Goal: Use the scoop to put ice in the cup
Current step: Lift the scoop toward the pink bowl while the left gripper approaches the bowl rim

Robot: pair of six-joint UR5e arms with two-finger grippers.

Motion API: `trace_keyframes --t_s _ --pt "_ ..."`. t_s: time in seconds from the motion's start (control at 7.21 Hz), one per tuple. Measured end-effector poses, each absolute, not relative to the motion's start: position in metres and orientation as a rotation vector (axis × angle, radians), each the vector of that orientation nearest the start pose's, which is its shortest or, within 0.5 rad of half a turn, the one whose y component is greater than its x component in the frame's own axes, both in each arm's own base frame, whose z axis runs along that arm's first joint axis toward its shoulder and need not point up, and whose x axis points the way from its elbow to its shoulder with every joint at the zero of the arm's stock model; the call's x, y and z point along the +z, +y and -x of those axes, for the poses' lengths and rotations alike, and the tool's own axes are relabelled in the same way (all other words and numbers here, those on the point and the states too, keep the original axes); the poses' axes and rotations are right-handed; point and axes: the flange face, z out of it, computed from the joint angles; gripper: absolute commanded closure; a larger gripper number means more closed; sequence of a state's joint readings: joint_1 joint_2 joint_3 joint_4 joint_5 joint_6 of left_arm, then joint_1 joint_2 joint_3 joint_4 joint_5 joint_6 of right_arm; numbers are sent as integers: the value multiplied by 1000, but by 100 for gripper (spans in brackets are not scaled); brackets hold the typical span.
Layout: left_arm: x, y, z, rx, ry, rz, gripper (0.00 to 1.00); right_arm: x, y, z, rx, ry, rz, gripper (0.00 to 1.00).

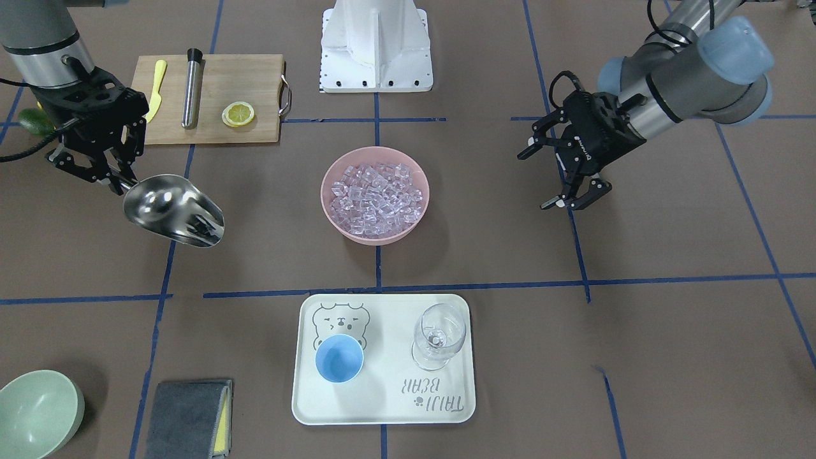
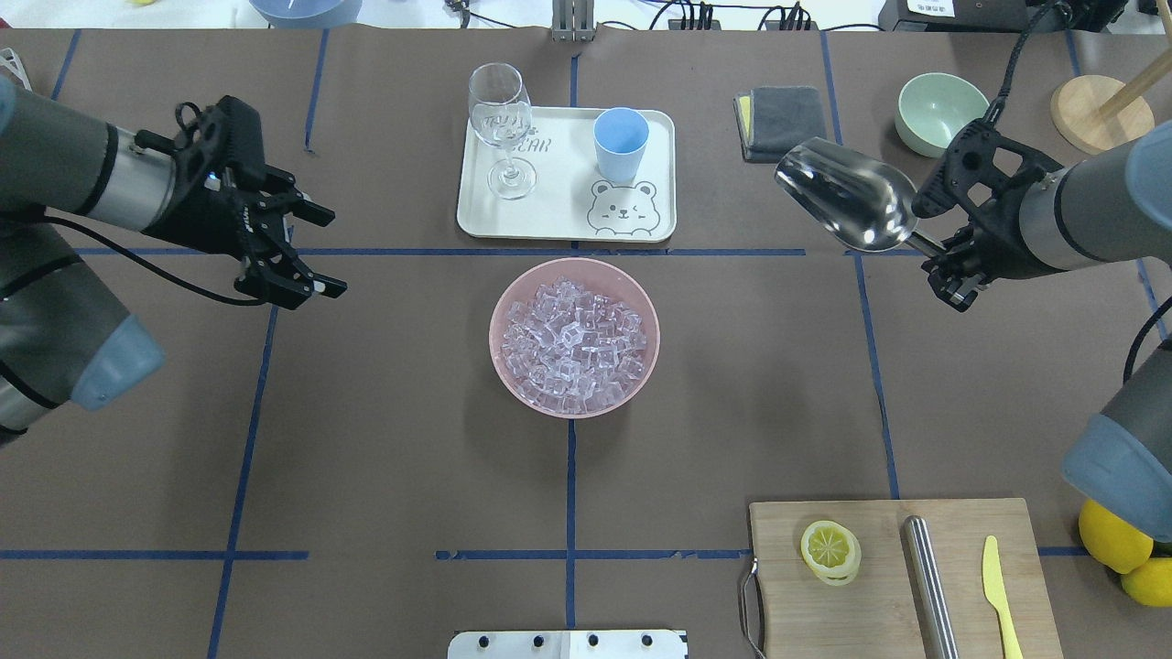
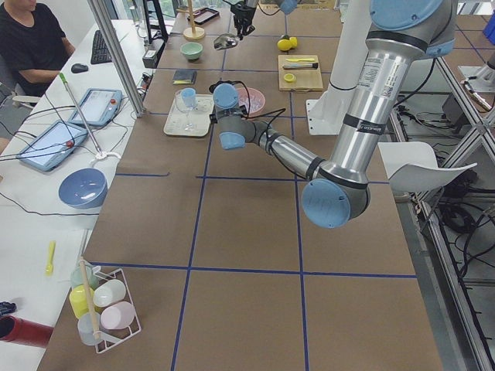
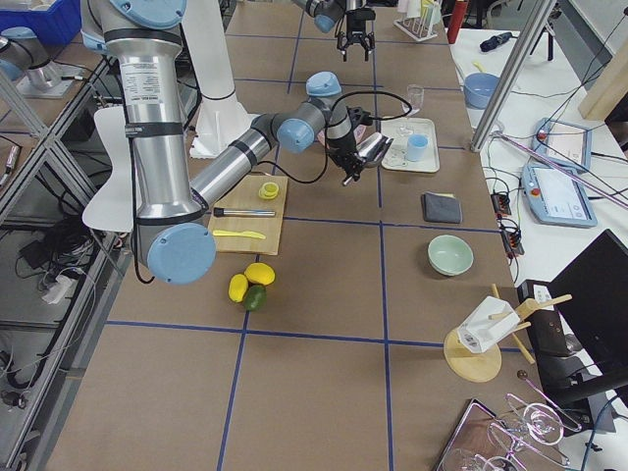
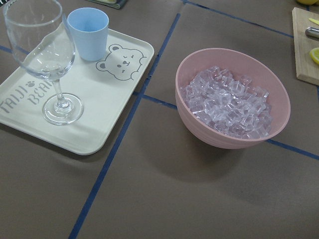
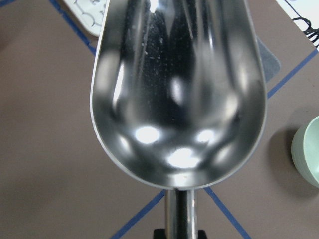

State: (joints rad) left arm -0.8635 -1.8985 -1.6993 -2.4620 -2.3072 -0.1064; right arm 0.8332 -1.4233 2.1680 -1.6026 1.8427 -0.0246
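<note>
A heap of clear ice cubes (image 2: 572, 342) fills a pink bowl (image 2: 513, 286) at the table's middle; the ice also shows in the front view (image 1: 377, 197) and the left wrist view (image 5: 227, 102). The light-blue cup (image 2: 620, 144) stands empty on a white bear tray (image 2: 558, 220), beside a wine glass (image 2: 500, 114). My right gripper (image 2: 943, 250) is shut on the rod handle of the steel scoop (image 2: 847, 195), held empty above the table to the right of the bowl. The scoop fills the right wrist view (image 6: 177, 89). My left gripper (image 2: 316, 252) is open and empty, left of the bowl.
A wooden cutting board (image 2: 879, 586) with a lemon slice (image 2: 830, 551), a steel cylinder (image 2: 929, 586) and a yellow knife (image 2: 1000, 595) lies at the near right. A pale green bowl (image 2: 934, 112) and a grey cloth (image 2: 780, 121) sit at the far right. Lemons (image 2: 1122, 549) lie by the right arm.
</note>
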Motion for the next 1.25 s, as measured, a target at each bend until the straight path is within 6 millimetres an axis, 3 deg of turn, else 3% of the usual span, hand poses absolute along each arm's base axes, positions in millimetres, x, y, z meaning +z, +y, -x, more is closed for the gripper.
trace_keyframes --t_s 0.28,0.42,0.83,1.25 --pt "300 -473 -365 1003 1110 -996 0 258 -437 279 -966 -405 -415 100" --pt "298 -465 -377 1019 1120 -993 0 234 -429 297 -1016 -359 -366 100" --pt "306 -443 -419 1029 1105 -1010 0 224 -401 349 -1129 -232 -349 100" --pt "315 -427 -455 1029 1083 -1021 0 207 -401 373 -1227 -151 -294 100"
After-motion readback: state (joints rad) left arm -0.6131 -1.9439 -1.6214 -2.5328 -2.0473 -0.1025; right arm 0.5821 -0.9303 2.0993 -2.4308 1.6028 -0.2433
